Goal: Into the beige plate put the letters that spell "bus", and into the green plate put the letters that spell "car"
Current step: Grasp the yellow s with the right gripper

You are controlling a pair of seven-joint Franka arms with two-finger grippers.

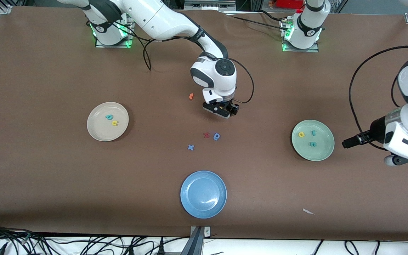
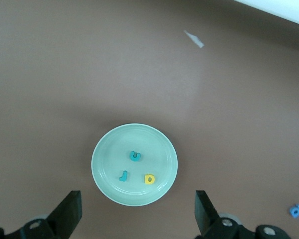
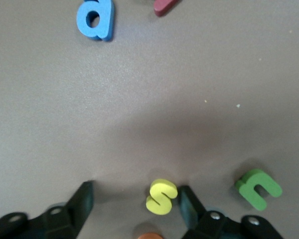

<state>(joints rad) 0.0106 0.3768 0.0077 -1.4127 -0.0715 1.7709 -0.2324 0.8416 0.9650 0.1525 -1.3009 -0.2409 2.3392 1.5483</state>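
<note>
Yellow s (image 3: pixel 162 196) between right gripper (image 3: pixel 134 204) fingers (ungripped)

Beige plate (image 1: pixel 94 131): held teal b (image 1: pixel 109 117), yellow u (image 1: pixel 114 123).
Yellow s (image 3: pixel 162 196): lay flat on table (unplated).
Green plate (image 1: pixel 322 150): held c-a-r letters (image 2: pixel 135 156).

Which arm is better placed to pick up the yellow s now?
The right: the right gripper stands open around the yellow s on the table, while the left gripper is moving away, open, from above the green plate.
</note>
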